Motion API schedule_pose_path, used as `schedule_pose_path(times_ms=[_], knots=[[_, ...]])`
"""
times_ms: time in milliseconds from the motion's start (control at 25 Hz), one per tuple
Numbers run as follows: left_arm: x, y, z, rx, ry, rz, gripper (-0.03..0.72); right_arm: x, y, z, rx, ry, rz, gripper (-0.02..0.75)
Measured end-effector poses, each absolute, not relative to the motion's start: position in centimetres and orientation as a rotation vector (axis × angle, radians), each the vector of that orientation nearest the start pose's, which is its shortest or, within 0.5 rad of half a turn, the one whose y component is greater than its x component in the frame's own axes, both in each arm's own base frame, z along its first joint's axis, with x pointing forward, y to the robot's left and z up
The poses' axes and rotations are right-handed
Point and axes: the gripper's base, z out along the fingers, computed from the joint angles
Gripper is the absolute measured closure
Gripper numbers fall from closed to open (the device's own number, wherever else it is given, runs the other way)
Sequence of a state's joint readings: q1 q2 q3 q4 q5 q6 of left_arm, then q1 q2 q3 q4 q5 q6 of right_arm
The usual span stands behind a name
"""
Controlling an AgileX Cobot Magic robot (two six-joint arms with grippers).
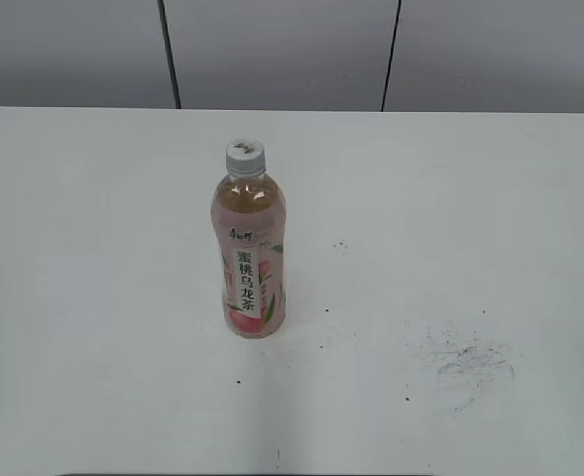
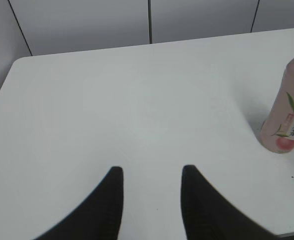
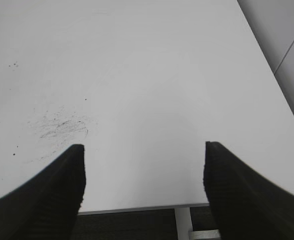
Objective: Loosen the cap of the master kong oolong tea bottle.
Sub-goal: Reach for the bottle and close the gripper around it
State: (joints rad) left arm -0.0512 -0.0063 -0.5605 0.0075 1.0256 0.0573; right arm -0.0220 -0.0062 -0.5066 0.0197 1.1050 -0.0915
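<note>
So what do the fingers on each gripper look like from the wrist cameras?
Both pairs are matte black, tapering to rounded tips. The left gripper fingers look smooth; the right gripper fingers show fine ribbed texture. No cables, markings or arm links show.

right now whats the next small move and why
Probably swing the left gripper right toward the bottle, to steady its body. Both grippers are open and empty; the bottle stands upright and untouched with the cap on, at the left wrist view's right edge.

Clear glossy plastic bottle [image 1: 249, 253], ribbed plastic cap [image 1: 245, 156], scuffed matt white table [image 1: 470, 248].
</note>
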Motion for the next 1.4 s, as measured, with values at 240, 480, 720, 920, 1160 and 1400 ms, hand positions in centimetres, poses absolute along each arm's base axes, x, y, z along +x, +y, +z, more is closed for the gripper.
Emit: schedule_pose_path(times_ms=[240,480,720,920,1160,1400], knots=[[-1.22,0.12,29.67,0.105,1.940,0.013,0.449,-0.85,0.18,27.55,-0.074,2.075,-0.046,0.183],[-1.22,0.12,29.67,0.105,1.940,0.013,0.449,-0.85,0.18,27.55,-0.074,2.075,-0.046,0.183],[-1.22,0.12,29.67,0.105,1.940,0.013,0.449,-0.85,0.18,27.55,-0.074,2.075,-0.046,0.183],[-1.22,0.12,29.67,0.105,1.940,0.013,0.449,-0.85,0.18,27.55,-0.074,2.075,-0.046,0.183],[-1.22,0.12,29.67,0.105,1.940,0.013,0.449,-0.85,0.18,27.55,-0.074,2.075,-0.046,0.183],[-1.22,0.06,29.67,0.105,1.940,0.004,0.449,-0.85,0.18,27.55,-0.074,2.075,-0.046,0.183]])
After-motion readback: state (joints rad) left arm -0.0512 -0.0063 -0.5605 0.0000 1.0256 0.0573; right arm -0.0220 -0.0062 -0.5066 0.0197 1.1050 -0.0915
